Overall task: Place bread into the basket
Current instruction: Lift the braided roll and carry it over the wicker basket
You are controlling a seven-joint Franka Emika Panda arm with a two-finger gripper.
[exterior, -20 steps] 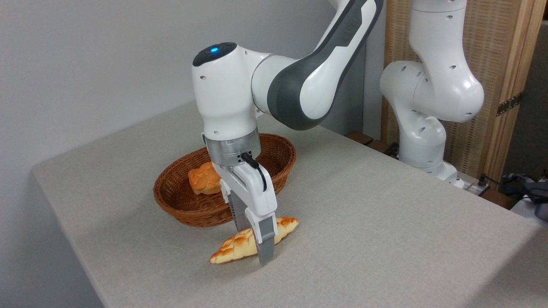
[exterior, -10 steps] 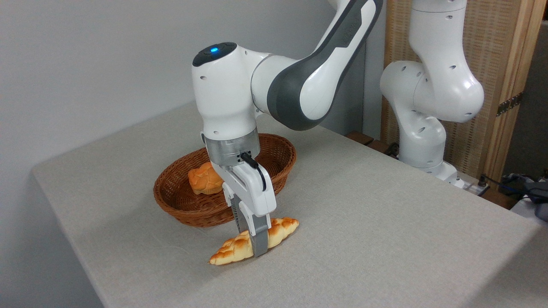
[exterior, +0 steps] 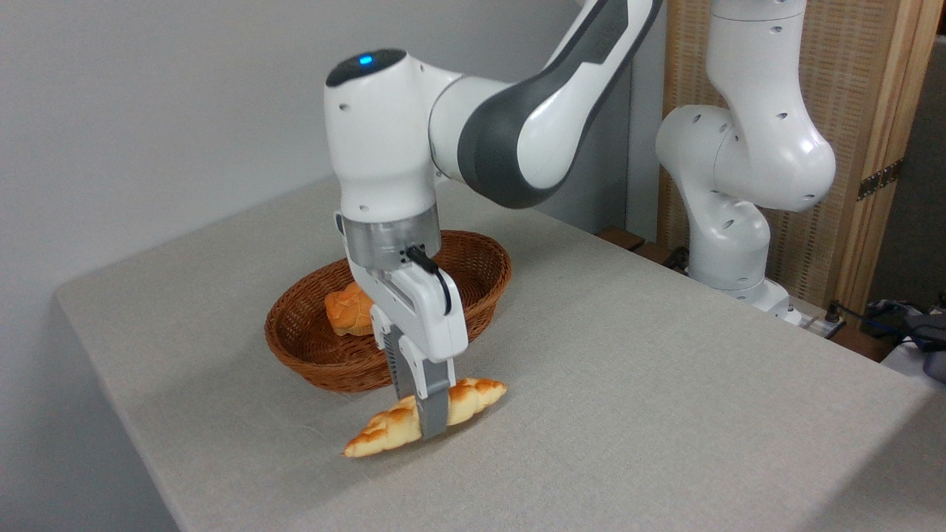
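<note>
The basket (exterior: pixel 318 355) sits on the table (exterior: pixel 665 384). A bun (exterior: pixel 347 310) lies in the basket. The bread (exterior: pixel 384 432) is just before the basket, gripper (exterior: pixel 427 414) around its middle.

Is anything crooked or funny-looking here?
The bread hangs tilted in the end effector, its left tip drooping toward the table. That just looks like lifting. Nothing is spilled or broken.

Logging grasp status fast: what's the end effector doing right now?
End effector: closed on the bread, gripping it near the middle, in front of the basket.
</note>
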